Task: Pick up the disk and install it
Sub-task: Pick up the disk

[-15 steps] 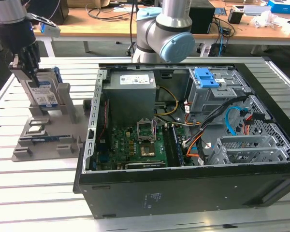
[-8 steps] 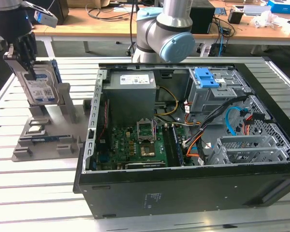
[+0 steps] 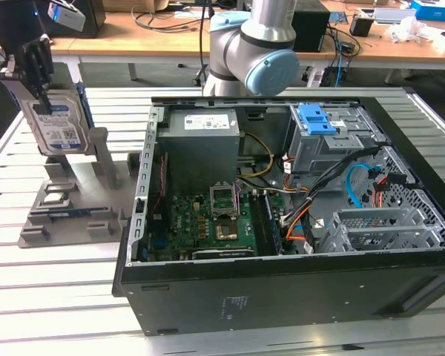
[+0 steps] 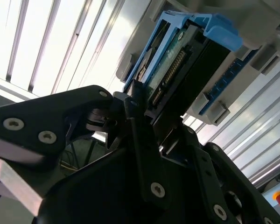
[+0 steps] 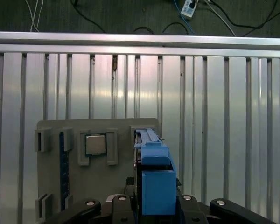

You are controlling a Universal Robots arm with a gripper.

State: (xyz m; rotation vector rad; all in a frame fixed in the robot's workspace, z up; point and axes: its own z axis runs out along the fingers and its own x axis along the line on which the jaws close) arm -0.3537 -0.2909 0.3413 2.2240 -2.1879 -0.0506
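Note:
The disk, a silver drive with a white-and-blue label and a blue frame, stands upright and slightly tilted at the exterior view's far left, over the back of a grey holder. My black gripper comes down on its upper edge and is shut on it. In both wrist views the fingers flank the disk edge-on. The blue frame of the disk rises from between the gripper fingers. I cannot tell whether the disk's lower edge still rests in the holder's slot.
The grey holder also carries a processor chip and a memory stick. To the exterior view's right lies an open computer case with a grey power supply, a blue bracket in its drive bay, and cables.

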